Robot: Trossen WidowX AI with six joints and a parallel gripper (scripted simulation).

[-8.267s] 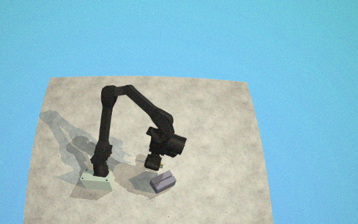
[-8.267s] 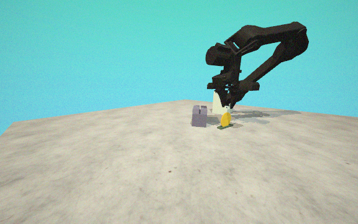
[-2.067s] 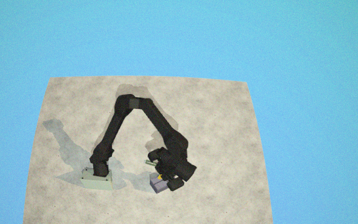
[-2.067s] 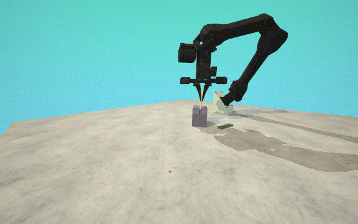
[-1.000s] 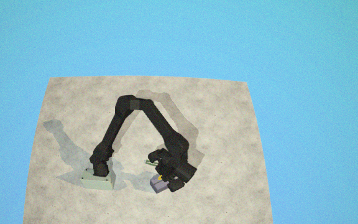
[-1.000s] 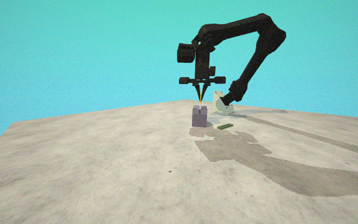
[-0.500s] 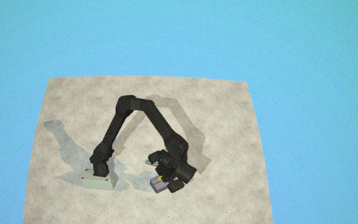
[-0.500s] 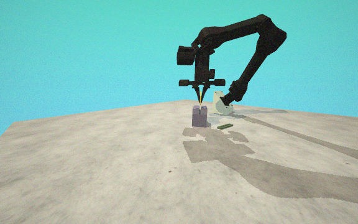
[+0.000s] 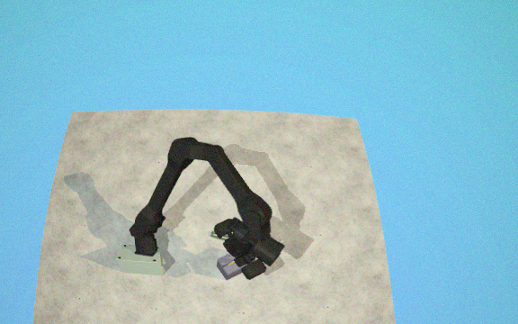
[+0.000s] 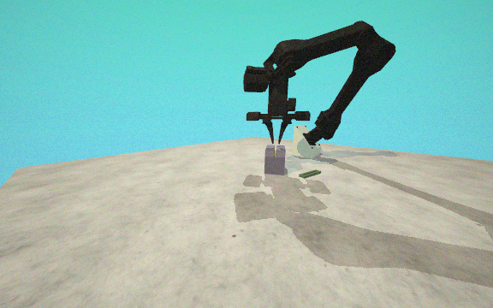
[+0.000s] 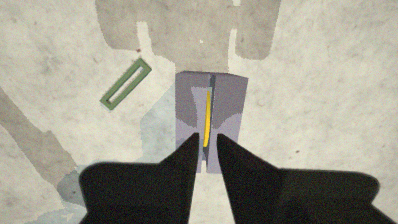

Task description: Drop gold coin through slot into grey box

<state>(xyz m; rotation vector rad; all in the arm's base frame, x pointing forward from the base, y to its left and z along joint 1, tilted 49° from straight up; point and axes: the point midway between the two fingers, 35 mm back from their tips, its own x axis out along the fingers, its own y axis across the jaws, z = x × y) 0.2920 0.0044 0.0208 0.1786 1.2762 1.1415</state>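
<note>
The gold coin stands on edge at the slot in the lid of the grey box. Its upper edge still shows, and its lower part is hidden; how deep it sits I cannot tell exactly. My gripper is slightly open just above the lid, one fingertip on each side of the slot line, with a gap between each fingertip and the coin in the wrist view. The dark-green holder lies beside the box and is empty.
The arm's pale base stands on the same mottled tabletop, on the far side of the box in the exterior view. Arm shadows fall across the tabletop and the box lid.
</note>
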